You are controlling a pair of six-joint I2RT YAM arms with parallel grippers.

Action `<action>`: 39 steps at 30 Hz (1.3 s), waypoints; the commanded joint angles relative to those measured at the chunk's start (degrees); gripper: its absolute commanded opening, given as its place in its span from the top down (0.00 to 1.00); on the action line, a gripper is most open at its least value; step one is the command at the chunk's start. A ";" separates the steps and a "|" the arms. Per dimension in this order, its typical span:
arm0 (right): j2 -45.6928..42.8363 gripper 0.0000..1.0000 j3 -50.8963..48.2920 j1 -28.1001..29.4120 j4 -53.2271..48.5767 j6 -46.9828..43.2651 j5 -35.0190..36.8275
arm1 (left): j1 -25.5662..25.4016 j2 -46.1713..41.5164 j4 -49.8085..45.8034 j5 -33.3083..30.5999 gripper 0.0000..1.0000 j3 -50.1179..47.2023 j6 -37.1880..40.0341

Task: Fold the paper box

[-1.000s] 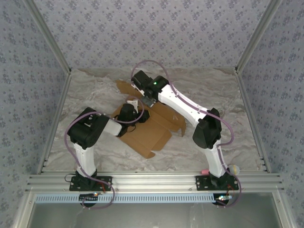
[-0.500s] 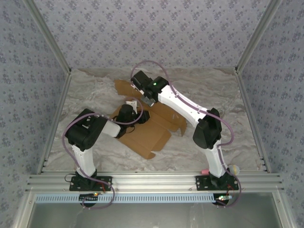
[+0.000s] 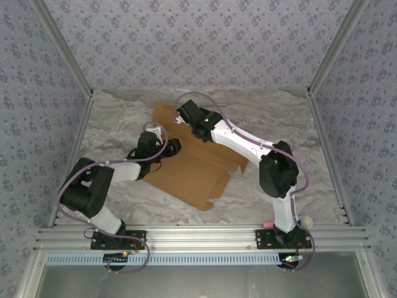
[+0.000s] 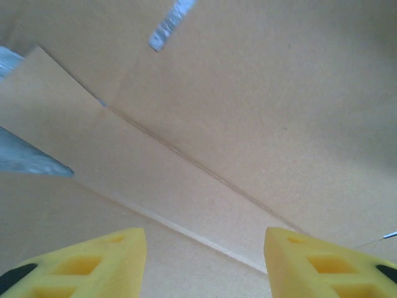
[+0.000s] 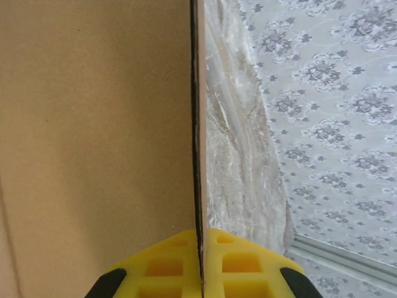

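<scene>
One paper box (image 3: pixel 195 171) on the table (image 3: pixel 298 143) — for now a flat brown cardboard sheet with flaps and slits, lying mid-table between the two arms, not folded up into any container shape. Two grippers, both at its far-left part: right gripper (image 5: pixel 200 239) with yellow fingers pressed together on the thin edge of a cardboard flap, clamping it, crinkled white table cover just beyond that edge; left gripper (image 4: pixel 205 239) with fingers well apart, gripping nothing, close over a creased panel of the sheet — touching it or not, cannot tell. One pink toy microphone (image 3: pixel 268 222) lying at the near edge beside the right arm's base, well apart from the cardboard. Counted: one cardboard sheet, two arms, two grippers, one toy.
</scene>
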 commanded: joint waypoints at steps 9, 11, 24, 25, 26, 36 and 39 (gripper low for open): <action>-7.36 1.00 -17.54 0.48 31.88 -20.56 5.41 | 10.82 -11.18 -14.15 4.07 0.45 0.33 1.51; -7.72 1.00 -19.73 0.58 34.80 -21.92 5.65 | 12.03 -12.39 -15.19 4.53 0.45 0.80 1.70; -8.96 1.00 -24.37 0.41 41.14 -24.92 3.83 | 13.33 -12.87 -19.95 8.52 0.39 10.59 3.14; -9.24 1.00 -24.38 0.40 40.88 -24.73 3.55 | 13.31 -12.80 -20.55 8.97 0.38 11.61 3.54; -9.58 1.00 -24.32 0.34 40.61 -24.39 3.21 | 13.33 -12.57 -21.59 9.43 0.38 13.00 4.15; -15.09 1.00 -15.52 -1.77 16.58 -7.67 -7.30 | 13.29 -12.13 -28.75 12.87 0.37 21.62 10.50; -15.61 1.00 -11.05 -3.58 7.34 -3.15 -12.29 | 13.25 -12.10 -28.57 14.38 0.37 21.50 12.07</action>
